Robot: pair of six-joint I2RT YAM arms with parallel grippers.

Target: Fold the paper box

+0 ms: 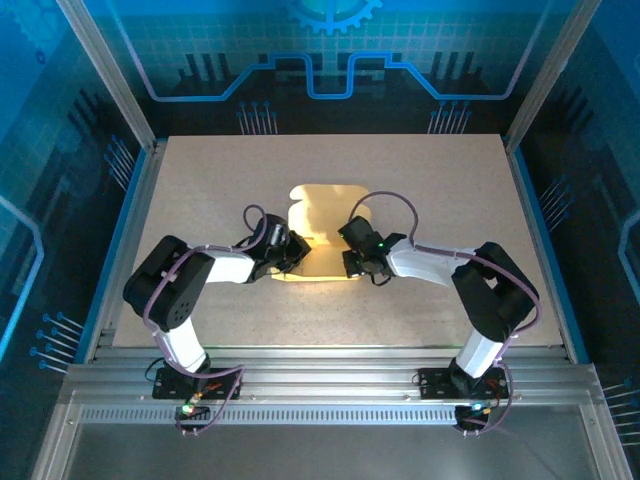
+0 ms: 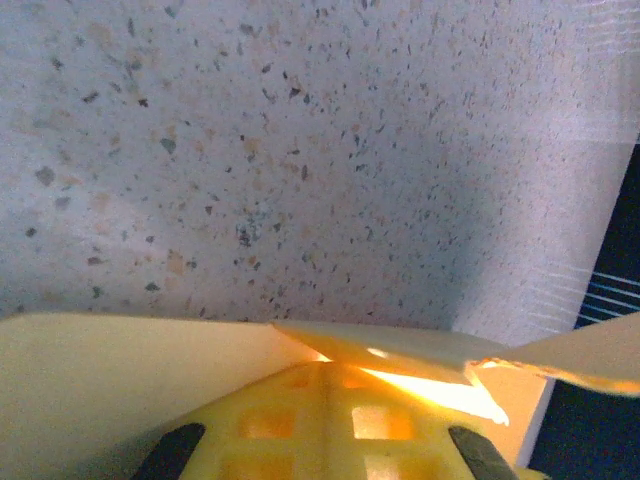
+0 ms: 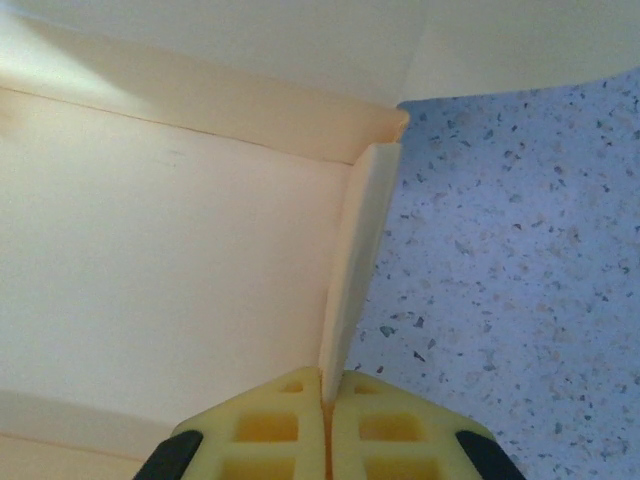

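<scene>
speckled pale tabletop (image 1: 200, 180) under the paper box (image 1: 322, 212), blue panelled walls (image 1: 420, 40) around

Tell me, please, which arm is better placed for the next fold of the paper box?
Likely the right: the right gripper is shut on an upright wall of the paper box, ready to fold it. The left gripper, shut, just meets the box's edge.

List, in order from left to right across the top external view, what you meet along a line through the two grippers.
left arm → left gripper → paper box → right gripper → right arm
</scene>
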